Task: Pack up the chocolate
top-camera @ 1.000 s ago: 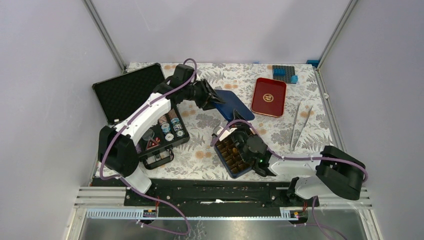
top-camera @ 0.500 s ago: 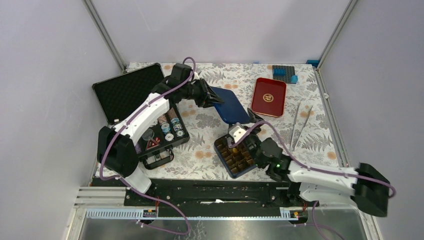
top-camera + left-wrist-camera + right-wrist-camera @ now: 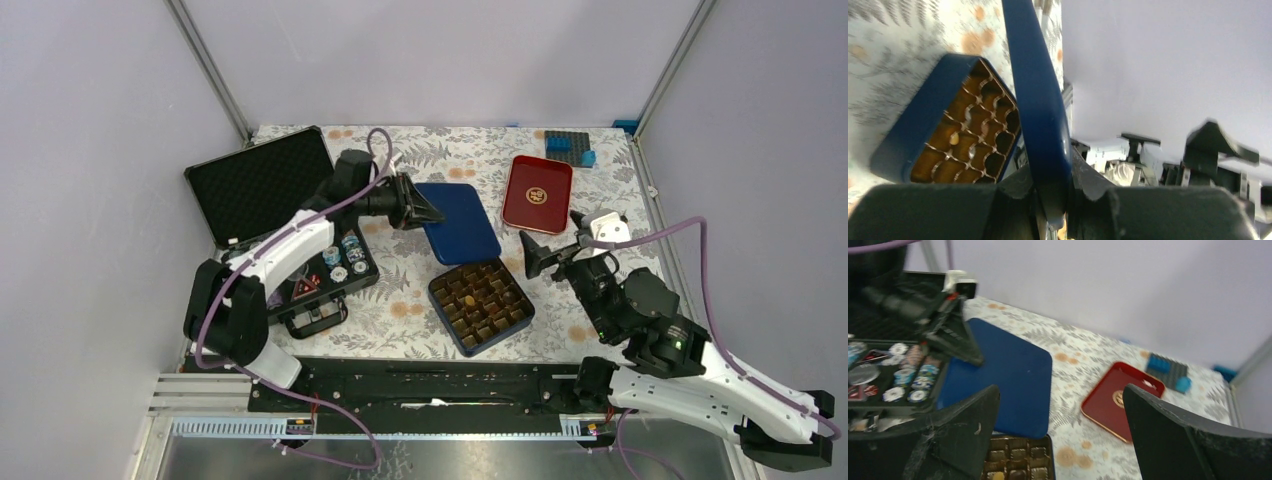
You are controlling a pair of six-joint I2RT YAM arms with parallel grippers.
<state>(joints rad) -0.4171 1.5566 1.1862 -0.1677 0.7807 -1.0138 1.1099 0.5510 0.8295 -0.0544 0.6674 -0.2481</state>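
An open blue box (image 3: 455, 335) with a brown grid insert (image 3: 482, 303) sits in the middle of the table. Small dark chocolate pieces (image 3: 1017, 474) lie in some of its cells. My left gripper (image 3: 418, 211) is shut on the edge of the blue lid (image 3: 458, 222), which it holds just behind the box, the lid's near edge by the box's far rim. In the left wrist view the lid (image 3: 1035, 90) runs edge-on out of the shut left gripper (image 3: 1053, 200). My right gripper (image 3: 565, 245) hangs open and empty to the right of the box, its jaws wide apart (image 3: 1060, 392).
A red tray (image 3: 538, 193) lies at the back right, with a grey and blue block plate (image 3: 570, 146) behind it. An open black case (image 3: 260, 180) holding poker chips (image 3: 340, 260) stands on the left. The cell walls close in both sides.
My right gripper has opened, let go of the blue lid and drawn back to the right. The left gripper has shifted slightly toward the front of the table with the lid still in it.
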